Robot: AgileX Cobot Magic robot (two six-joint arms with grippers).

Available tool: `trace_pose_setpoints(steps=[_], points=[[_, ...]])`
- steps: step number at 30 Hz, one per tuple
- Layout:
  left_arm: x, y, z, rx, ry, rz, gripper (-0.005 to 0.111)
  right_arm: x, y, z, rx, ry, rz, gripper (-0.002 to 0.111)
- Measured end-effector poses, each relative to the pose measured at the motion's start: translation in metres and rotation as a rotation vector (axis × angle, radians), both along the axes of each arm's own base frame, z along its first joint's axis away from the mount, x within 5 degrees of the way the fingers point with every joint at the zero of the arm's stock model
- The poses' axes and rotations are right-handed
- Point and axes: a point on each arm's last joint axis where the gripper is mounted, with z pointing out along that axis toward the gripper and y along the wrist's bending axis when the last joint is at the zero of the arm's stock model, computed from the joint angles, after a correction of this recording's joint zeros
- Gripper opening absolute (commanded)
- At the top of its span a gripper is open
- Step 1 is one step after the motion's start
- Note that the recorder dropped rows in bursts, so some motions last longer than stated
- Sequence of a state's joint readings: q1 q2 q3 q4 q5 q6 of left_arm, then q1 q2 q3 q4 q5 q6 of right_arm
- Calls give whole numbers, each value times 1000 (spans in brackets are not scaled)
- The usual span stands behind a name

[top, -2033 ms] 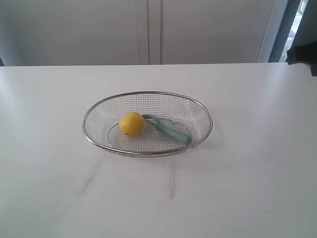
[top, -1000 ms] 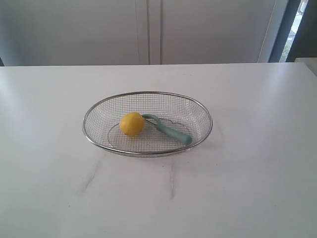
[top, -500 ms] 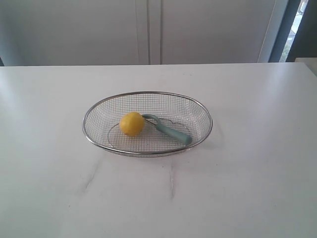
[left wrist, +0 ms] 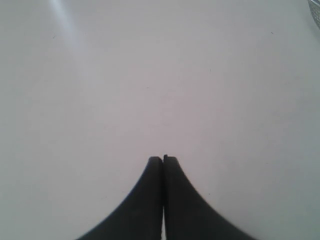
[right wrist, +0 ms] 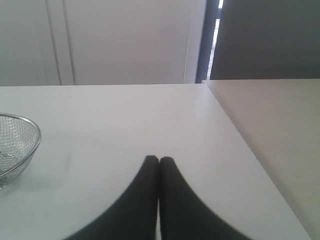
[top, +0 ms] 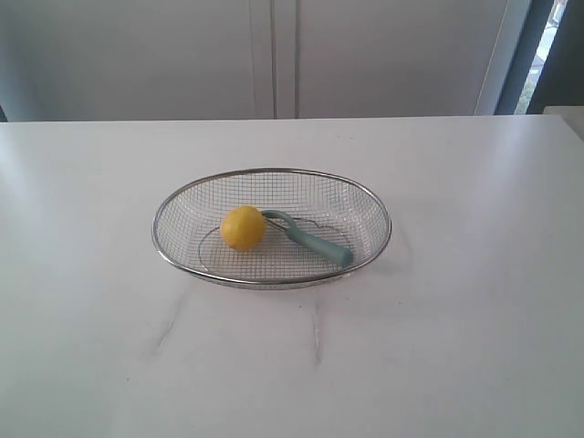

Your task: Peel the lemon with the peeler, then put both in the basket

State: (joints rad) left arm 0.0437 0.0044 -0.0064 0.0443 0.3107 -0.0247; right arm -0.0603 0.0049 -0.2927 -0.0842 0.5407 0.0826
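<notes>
The yellow lemon (top: 243, 227) lies inside the silver wire basket (top: 173, 203) at the middle of the white table. Beside it in the basket rests the peeler (top: 315, 243), its teal handle pointing right and its loop head touching the lemon. Neither arm shows in the exterior view. My left gripper (left wrist: 163, 158) is shut and empty over bare table, with a sliver of the basket (left wrist: 316, 11) at the frame's corner. My right gripper (right wrist: 159, 159) is shut and empty too, with the basket's rim (right wrist: 31, 125) off to one side.
The white table (top: 456, 347) carries faint grey streaks in front of the basket. White cabinet doors (top: 274, 55) stand behind it. In the right wrist view the table's edge (right wrist: 235, 135) runs close by, with a beige surface (right wrist: 280, 125) beyond it.
A dark shape at the far right edge of the exterior view two seconds ago is gone. The lemon, peeler and basket have not moved.
</notes>
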Motion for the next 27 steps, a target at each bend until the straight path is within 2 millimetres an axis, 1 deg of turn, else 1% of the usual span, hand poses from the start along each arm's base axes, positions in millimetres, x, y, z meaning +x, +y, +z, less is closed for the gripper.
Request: trace_pose_setpoints(steps=[20,22,24,27], points=[[0,0,0,2,0,-1,0,0,0,0,-6,-1,-3,0],[0,0,0,2,0,-1,0,3,0,-3,-21,-17,3,0],[0,0,0,2,0,-1,0,9,0,-16,-27,-28,8,0],[0,0,0,2,0,-1,0,14,0,-35,-25,10,11,0]])
